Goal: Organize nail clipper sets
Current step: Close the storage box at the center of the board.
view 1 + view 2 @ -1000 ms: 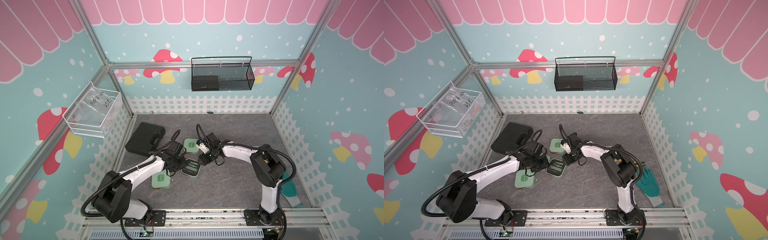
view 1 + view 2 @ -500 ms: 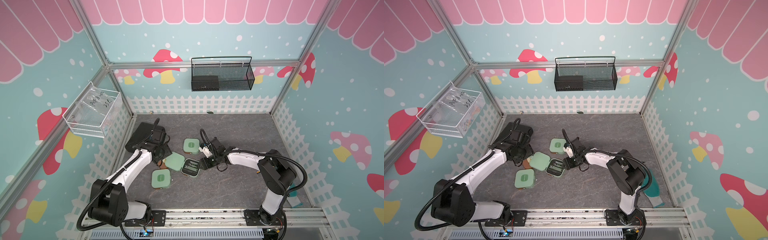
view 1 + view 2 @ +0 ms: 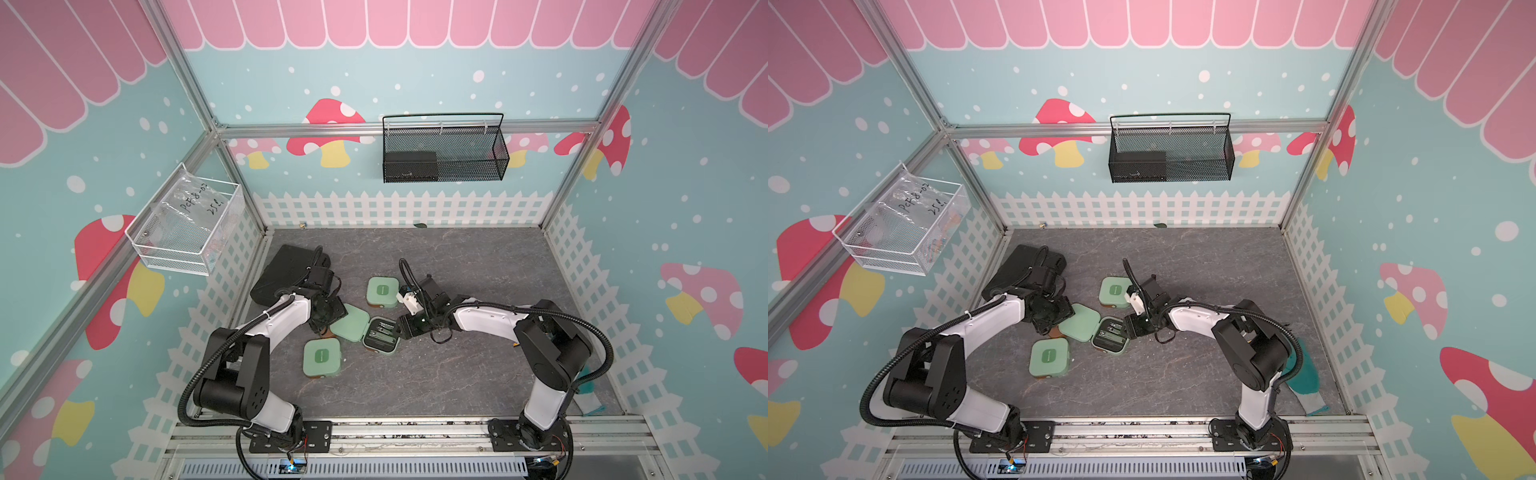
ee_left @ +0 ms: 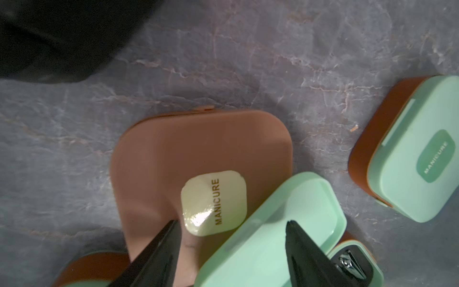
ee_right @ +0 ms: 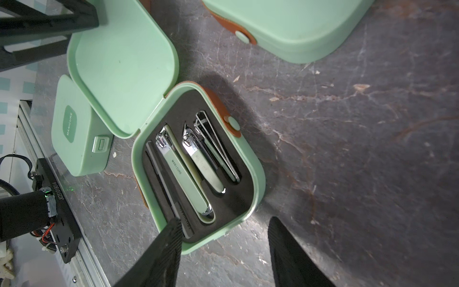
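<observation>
Your left pincer (image 4: 231,225) stands wide and grips nothing. One finger is over the brown case (image 4: 198,149), the other over the lid (image 4: 260,211) of the open mint case (image 5: 258,179), and that lid overlaps the brown case's corner. Your right pincer (image 5: 223,220) is also wide and empty, at the open case's 3 o'clock corner. Silver clippers (image 5: 185,174) lie in the black insert. From the open case, the brown case is at 9 o'clock, one shut mint case (image 3: 322,358) at 8 o'clock, a second shut mint case (image 3: 382,292) at 12 o'clock, and the large black case (image 3: 286,270) at 10 o'clock on the tabletop (image 3: 457,374).
</observation>
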Tool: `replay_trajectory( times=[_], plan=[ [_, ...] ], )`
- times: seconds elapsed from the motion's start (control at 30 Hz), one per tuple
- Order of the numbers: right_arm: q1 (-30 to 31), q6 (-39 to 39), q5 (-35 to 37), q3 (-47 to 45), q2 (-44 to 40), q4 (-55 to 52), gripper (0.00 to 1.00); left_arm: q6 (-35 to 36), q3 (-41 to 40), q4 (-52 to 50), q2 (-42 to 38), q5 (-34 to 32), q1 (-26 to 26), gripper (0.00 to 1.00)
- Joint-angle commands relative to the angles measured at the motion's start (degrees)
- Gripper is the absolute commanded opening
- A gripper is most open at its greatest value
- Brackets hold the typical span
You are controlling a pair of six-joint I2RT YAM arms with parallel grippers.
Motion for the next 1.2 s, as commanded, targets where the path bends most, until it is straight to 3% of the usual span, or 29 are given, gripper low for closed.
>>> replay_trajectory(
  times=[0.0, 0.27, 0.6, 0.93, 1.17],
  plan=[
    [0.5, 1.8, -0.1, -1.2, 1.4, 1.0, 0.57, 1.0, -1.9, 2.3, 1.2, 3.1, 0.1, 0.70],
    [1.0, 3.5, -0.9, -3.1, 1.2, 1.9, 0.53, 1.9, -4.8, 4.0, -1.8, 11.3, -0.1, 0.68],
    [1.0, 4.3, -2.5, -3.5, 2.6, 4.1, 0.41, 0.6, -7.3, 5.0, -11.3, 17.6, -1.9, 0.68],
    [1.0, 3.7, -4.8, -0.2, 4.1, 5.5, 0.44, -2.1, -4.1, 6.3, -13.5, 18.3, -9.6, 0.68],
    [1.0, 2.7, -2.0, 0.1, 3.0, 4.4, 0.52, -5.0, -1.7, 8.7, -11.9, 17.5, -16.7, 0.68]
  ],
)
